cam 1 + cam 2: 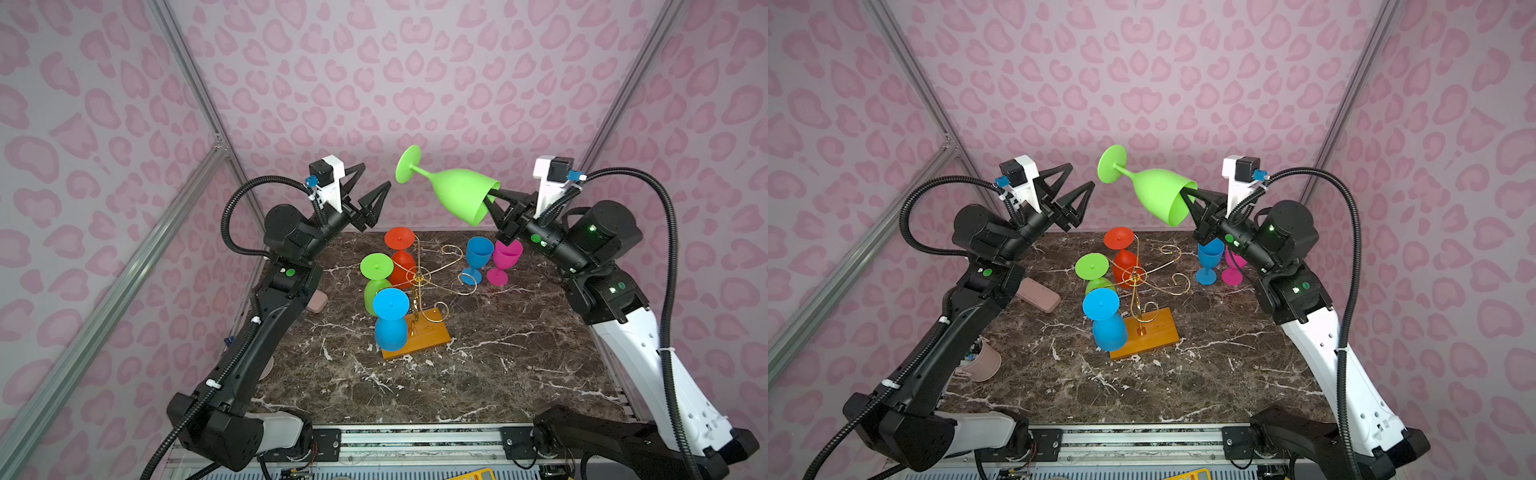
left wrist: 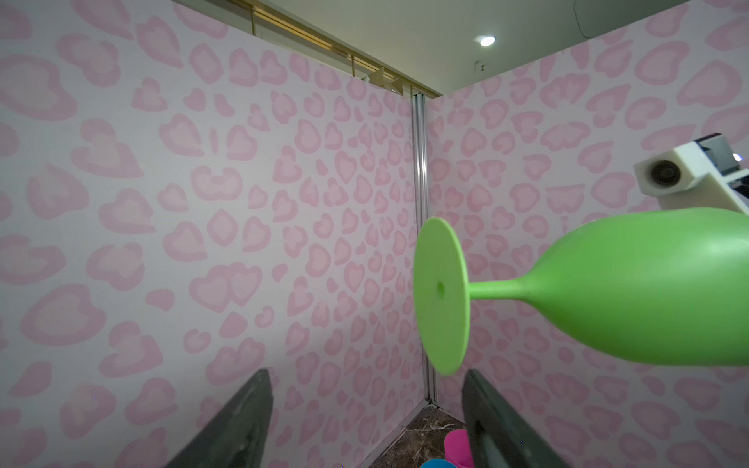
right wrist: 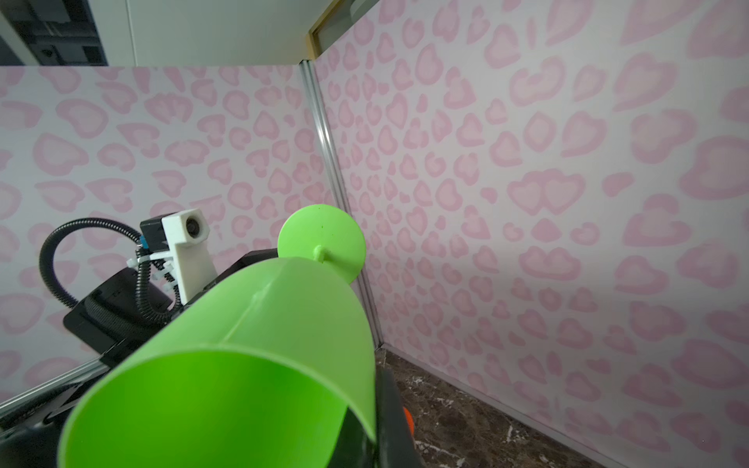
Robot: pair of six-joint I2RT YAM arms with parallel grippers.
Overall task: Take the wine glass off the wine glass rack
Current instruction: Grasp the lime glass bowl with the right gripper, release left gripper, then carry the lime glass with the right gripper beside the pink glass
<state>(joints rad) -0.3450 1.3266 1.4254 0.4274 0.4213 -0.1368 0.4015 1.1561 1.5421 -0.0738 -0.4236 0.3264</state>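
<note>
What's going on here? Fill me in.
The right gripper is shut on the rim of a green wine glass, holding it sideways in the air above the table. Its foot points toward the left gripper, which is open and empty. On the rack, a red glass, a second green glass and a blue glass hang upside down. A second blue glass and a pink glass stand upright beside it.

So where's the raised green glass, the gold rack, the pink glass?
raised green glass point(image 1: 457, 195): in a top view, bowl.
gold rack point(image 1: 430, 337): in a top view, wooden base.
pink glass point(image 1: 508, 254): in a top view, bowl.
</note>
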